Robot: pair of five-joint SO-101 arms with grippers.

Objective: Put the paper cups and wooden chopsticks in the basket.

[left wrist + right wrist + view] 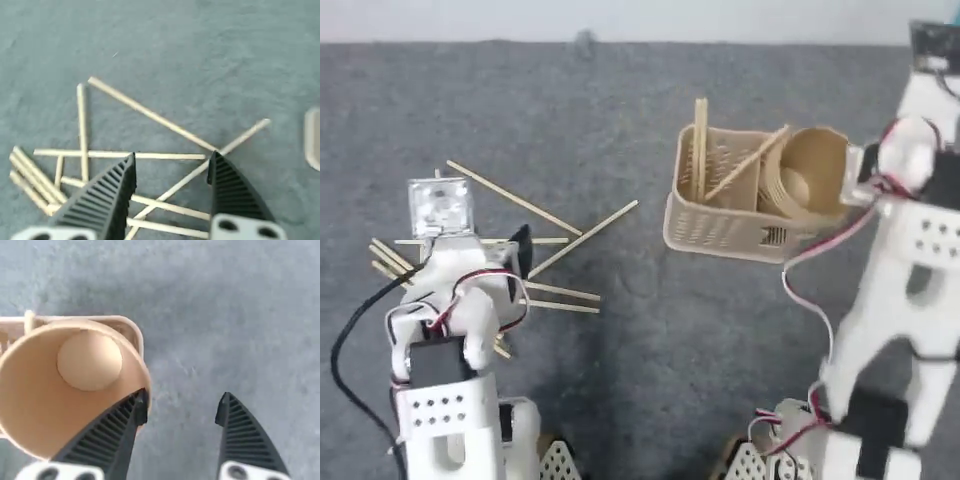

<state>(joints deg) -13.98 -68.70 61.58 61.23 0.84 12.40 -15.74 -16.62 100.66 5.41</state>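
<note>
Nearest the high camera, at 9 o'clock, the left gripper hangs over the loose chopsticks, its jaws spread wide and holding nothing. About ten sticks lie scattered and crossed on the grey table, around 9 o'clock. At 4 o'clock rises the right arm. Its right gripper is likewise parted and empty, with one jaw just beside the rim of the paper cups. The cups lie nested on their side in the basket at 1 o'clock, with a few stowed chopsticks propped beside them. By my judgement the cups are done, and most of the chopsticks have yet to be carried over.
</note>
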